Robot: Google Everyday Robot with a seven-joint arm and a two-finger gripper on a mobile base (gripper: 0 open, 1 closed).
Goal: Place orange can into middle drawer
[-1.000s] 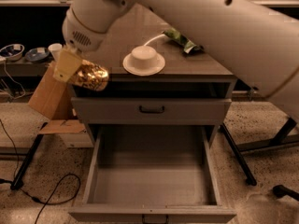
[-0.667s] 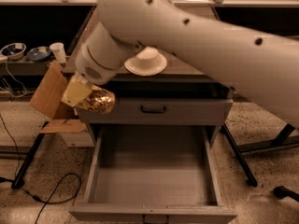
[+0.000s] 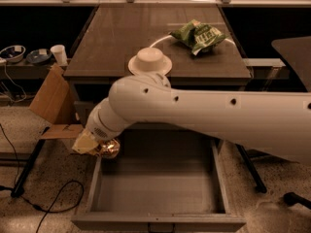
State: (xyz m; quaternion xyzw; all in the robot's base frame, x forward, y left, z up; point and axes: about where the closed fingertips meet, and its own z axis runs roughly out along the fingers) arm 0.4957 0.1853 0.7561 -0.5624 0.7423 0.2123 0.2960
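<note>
Orange can (image 3: pixel 109 148) sits gripped in the hand (image 3: pixel 93 145), over the left wall of the middle drawer (image 3: pixel 160 193).

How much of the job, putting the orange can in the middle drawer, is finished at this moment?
Done: the middle drawer stands pulled open. In hand: the gripper holds the orange can at the drawer's left rear corner, about over the side wall, not yet inside. Left: carry it over the drawer floor, lower it and release.

Glossy foil orange can (image 3: pixel 109 148) in claw (image 3: pixel 95 146) at left of matt metal middle drawer (image 3: pixel 160 194)
</note>
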